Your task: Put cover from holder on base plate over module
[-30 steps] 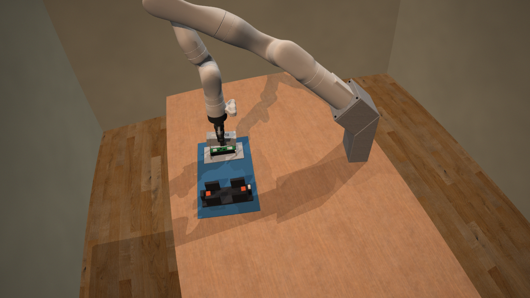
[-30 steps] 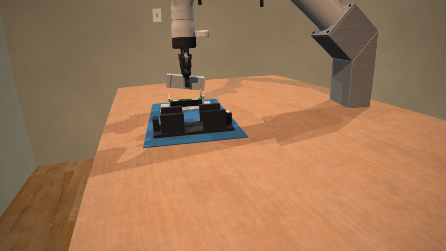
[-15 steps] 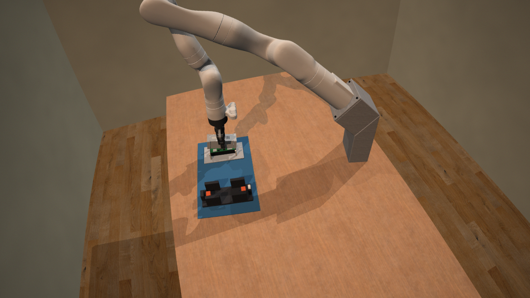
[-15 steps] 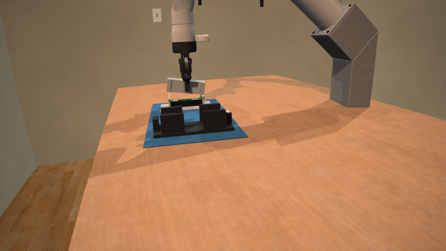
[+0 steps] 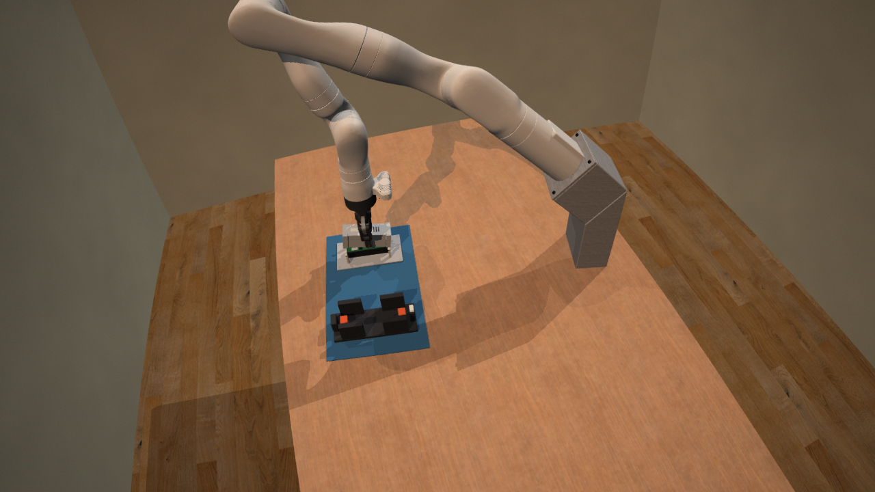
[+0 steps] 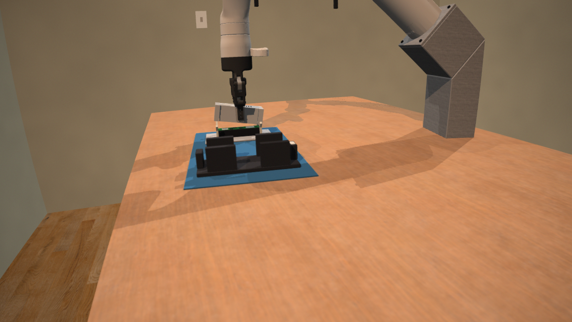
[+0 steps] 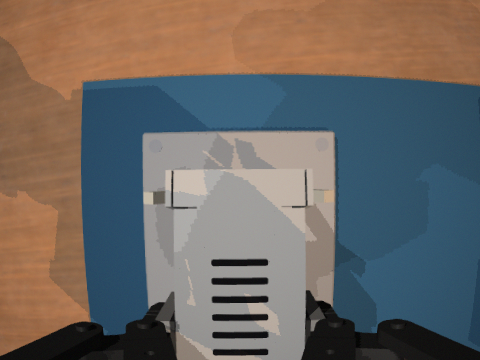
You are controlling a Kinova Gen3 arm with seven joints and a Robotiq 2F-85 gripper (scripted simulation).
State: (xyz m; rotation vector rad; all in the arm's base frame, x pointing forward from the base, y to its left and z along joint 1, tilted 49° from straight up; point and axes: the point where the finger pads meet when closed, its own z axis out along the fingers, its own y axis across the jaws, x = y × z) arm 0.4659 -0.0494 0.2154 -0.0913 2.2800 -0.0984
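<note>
the landmark is the module (image 5: 368, 251) (image 6: 239, 131), green-topped, upright on the pale base plate (image 5: 396, 260) (image 6: 209, 139) (image 7: 239, 150). directly above it, and apart from it in the exterior view, hangs the cover (image 5: 346, 237) (image 6: 225, 113) (image 7: 240, 235), pinched between the fingers of the gripper (image 5: 367, 243) (image 6: 240, 116) (image 7: 240, 313), one on each long wall near mid-length. so the thing lies right in the jaws, and the jaws close across its long axis. that axis runs roughly the same way as the module's, but in the exterior view the cover is tilted, its end toward the arm's base hanging lower. the black holder (image 5: 373, 322) (image 6: 247, 163), well apart from the module, no longer has the cover. the coming move, i judge, turns on levelling the cover over the module, then lowering it straight; going down tilted, the lower end could catch first and dent a thin wall.

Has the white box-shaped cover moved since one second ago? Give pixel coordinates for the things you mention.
Yes: in the exterior view, the white box-shaped cover (image 5: 353, 235) (image 6: 225, 113) (image 7: 240, 230) has come down closer to the green-topped black module (image 5: 367, 251) (image 6: 239, 131).
</note>
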